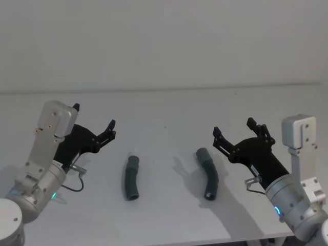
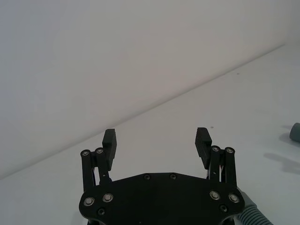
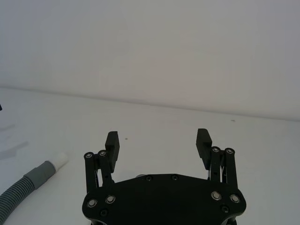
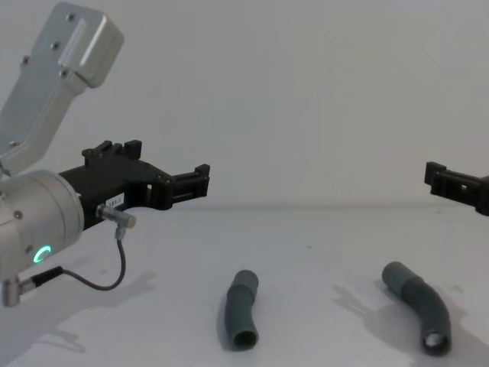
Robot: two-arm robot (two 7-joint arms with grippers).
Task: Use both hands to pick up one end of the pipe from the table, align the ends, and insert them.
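My jaws hover spread and empty above the table (image 1: 164, 105).
The left hose piece (image 1: 132, 178) lies inward of my left gripper (image 1: 95, 118), the right hose piece (image 1: 208, 174) inward of my right gripper (image 1: 234, 128), both lengthwise toward me.

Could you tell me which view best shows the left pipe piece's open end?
The chest view: the left pipe piece faces it, its bore visible. The head view shows the whole piece from above.

left pipe piece (image 1: 132, 178) | right pipe piece (image 1: 208, 173) | well apart | bare table (image 1: 164, 143) between
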